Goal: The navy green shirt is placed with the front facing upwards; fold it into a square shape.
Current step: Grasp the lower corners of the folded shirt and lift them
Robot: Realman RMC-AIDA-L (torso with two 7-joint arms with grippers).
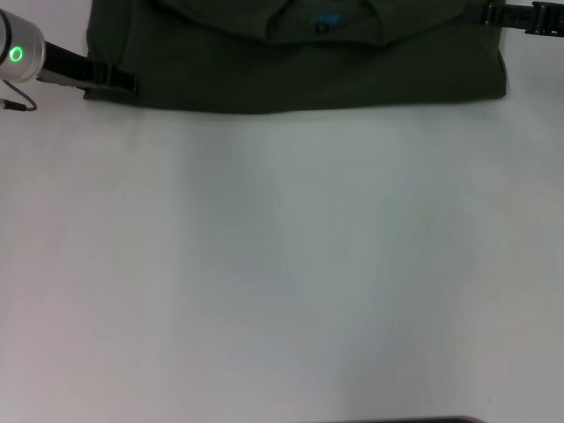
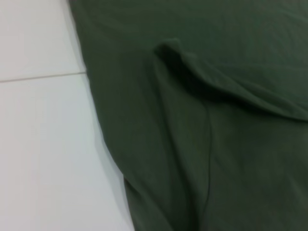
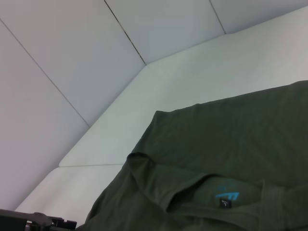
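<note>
While the navy green shirt [image 1: 295, 62] lies part-folded at the counter's [image 1: 282, 264] far edge, left gripper [image 1: 119, 81] and right gripper [image 1: 493, 13] flank it, finger state indiscernible; likely mid-fold, next needs matched edge grips.

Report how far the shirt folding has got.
Done: the navy green shirt is already folded over itself, neck label showing. In hand: the left gripper and right gripper sit at its side edges. Left: it forms a wide rectangle, so further folds to square it.
</note>
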